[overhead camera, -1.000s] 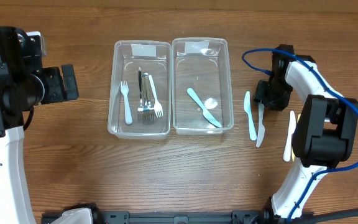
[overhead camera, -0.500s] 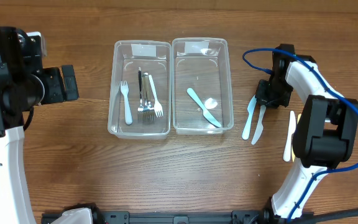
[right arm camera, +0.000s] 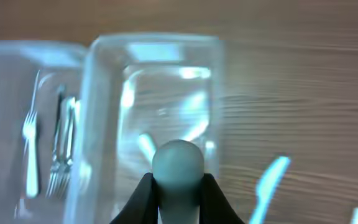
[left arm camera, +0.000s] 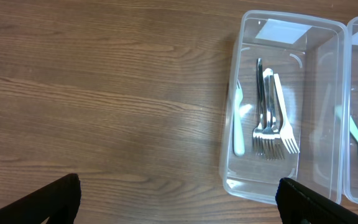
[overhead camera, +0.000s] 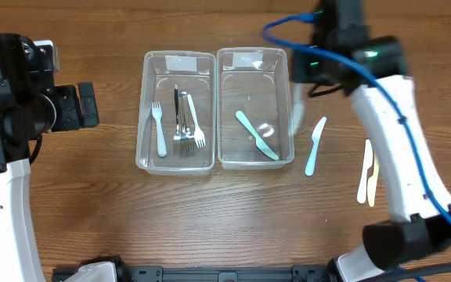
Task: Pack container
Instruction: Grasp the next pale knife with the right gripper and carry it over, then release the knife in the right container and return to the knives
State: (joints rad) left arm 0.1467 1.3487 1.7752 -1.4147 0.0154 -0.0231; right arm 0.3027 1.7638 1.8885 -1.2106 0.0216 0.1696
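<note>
Right end effector (right arm camera: 178,200) clamps a pale teal, round-ended utensil (right arm camera: 178,163) over the clear container (overhead camera: 254,59) at 3 o'clock of its twin. Left end effector (left arm camera: 179,204) — fingers apart.

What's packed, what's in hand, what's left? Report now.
Done: forks lie in the left tub, a blue knife in the right tub. In hand: the right gripper holds one utensil over its rim. Left: a loose knife and two pale pieces on the table.

Overhead: straight down, whole table (overhead camera: 233,219). Wrist views: nearer, looking down; all share left clear container (overhead camera: 198,160).
</note>
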